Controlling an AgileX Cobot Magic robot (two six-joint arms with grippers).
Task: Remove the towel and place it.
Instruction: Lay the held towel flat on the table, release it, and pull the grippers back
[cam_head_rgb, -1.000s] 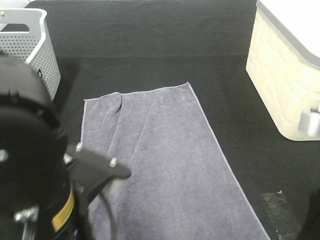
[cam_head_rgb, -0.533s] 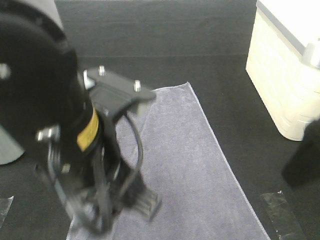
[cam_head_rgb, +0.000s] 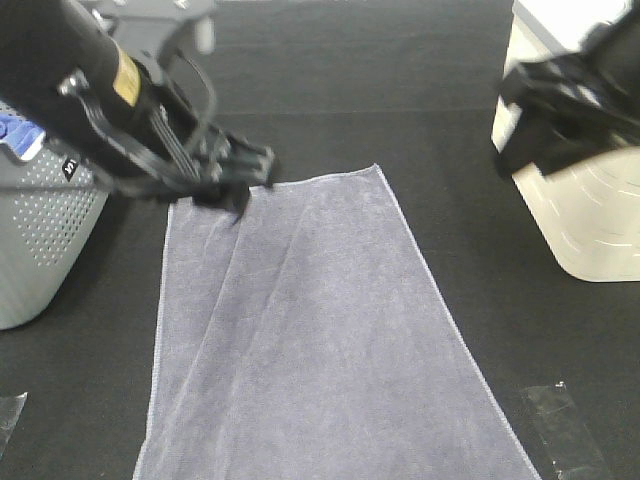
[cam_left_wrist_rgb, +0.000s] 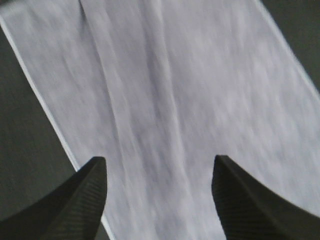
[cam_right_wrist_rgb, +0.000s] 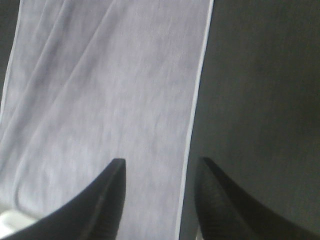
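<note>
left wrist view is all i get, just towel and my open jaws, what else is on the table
Observer: A grey perforated basket stands to the left of the towel, apart from it, near its far left corner.
Operator: anything on the other side
Observer: A cream basket stands at the far right, well clear of the towel.
Operator: and my other side, what's it doing
Observer: The right jaws are open and straddle the towel's hemmed long edge, one over the cloth and one over the black table.
</note>
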